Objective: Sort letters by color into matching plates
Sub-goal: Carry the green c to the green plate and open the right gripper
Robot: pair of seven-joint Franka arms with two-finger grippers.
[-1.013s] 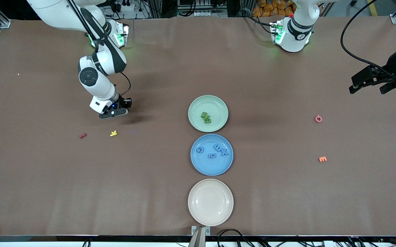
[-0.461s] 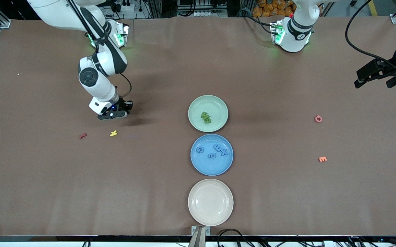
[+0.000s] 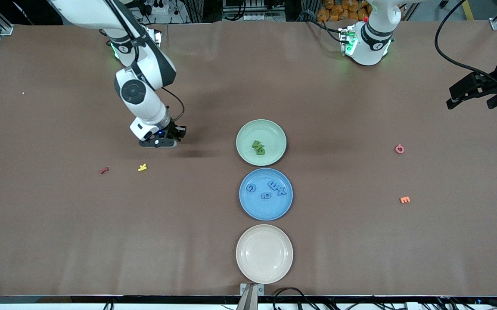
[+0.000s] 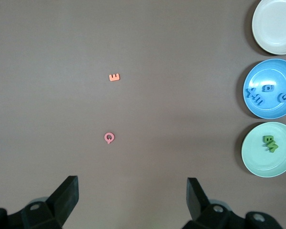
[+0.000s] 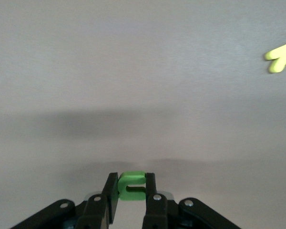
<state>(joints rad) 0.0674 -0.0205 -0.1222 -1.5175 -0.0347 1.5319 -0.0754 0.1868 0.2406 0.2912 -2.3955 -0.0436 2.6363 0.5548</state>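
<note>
Over bare surface toward the right arm's end, right claw is clamped on a small green letter, carried between the pinch pads; in the front view the right claw sits a bit short of the green plate. Step in hand, by my read: transport of a green piece to its matching plate. Green plate already holds a couple of green letters, blue plate holds several blue letters, cream plate is bare. Next move calls for carrying across until the claw is over the green plate's middle, dropping low, then releasing so the piece doesn't bounce off the shallow rim or land on the blue plate just beside it. Left claw is spread wide, holding nothing, waiting above the left arm's end of the surface. Loose on the surface: yellow letter, dark red letter, pink letter, orange letter — no matching plates visible for those.
</note>
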